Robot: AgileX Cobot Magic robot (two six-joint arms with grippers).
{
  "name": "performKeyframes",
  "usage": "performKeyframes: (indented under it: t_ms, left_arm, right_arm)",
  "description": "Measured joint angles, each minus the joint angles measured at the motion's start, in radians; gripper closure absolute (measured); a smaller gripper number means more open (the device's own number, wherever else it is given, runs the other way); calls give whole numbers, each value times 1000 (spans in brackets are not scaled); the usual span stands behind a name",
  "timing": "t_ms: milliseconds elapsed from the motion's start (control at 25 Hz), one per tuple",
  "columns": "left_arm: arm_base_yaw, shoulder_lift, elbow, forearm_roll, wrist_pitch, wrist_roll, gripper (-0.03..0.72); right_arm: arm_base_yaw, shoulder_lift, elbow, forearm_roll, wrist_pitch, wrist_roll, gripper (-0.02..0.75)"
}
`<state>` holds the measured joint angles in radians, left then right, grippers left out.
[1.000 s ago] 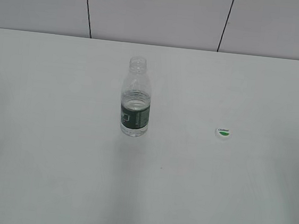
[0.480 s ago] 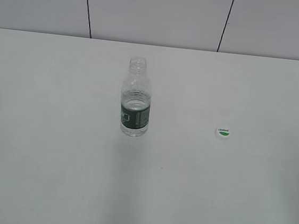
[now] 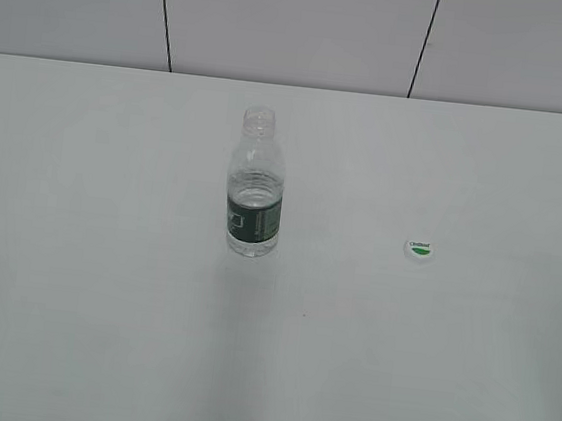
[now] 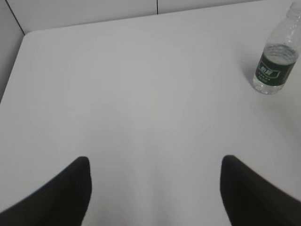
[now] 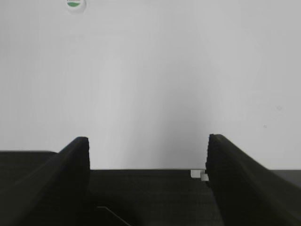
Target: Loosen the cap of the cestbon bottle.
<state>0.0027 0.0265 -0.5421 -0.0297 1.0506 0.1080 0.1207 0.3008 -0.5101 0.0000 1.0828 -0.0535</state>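
Already uncapped, the bottle (image 3: 256,190) stands upright mid-desk (image 3: 100,302), the cap (image 3: 419,249) lying well apart to its right; both grippers' fingers (image 4: 61,193) (image 5: 66,169) gape wide, far from either.

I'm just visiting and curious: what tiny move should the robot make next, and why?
Probably none but staying back: the cap already lies on the table, apart from the upright, open-necked bottle. Both the left pincer and right pincer are open, holding nothing.
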Motion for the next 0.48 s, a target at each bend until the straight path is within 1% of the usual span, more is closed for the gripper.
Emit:
performKeyframes:
  t_ms: [200, 480]
  left_arm:
    - [0, -32, 0, 0, 1, 0, 202]
    - [0, -32, 0, 0, 1, 0, 210]
  right_arm:
    - [0, -135, 2, -6, 1, 0, 148]
    - [0, -302, 5, -8, 2, 0, 148]
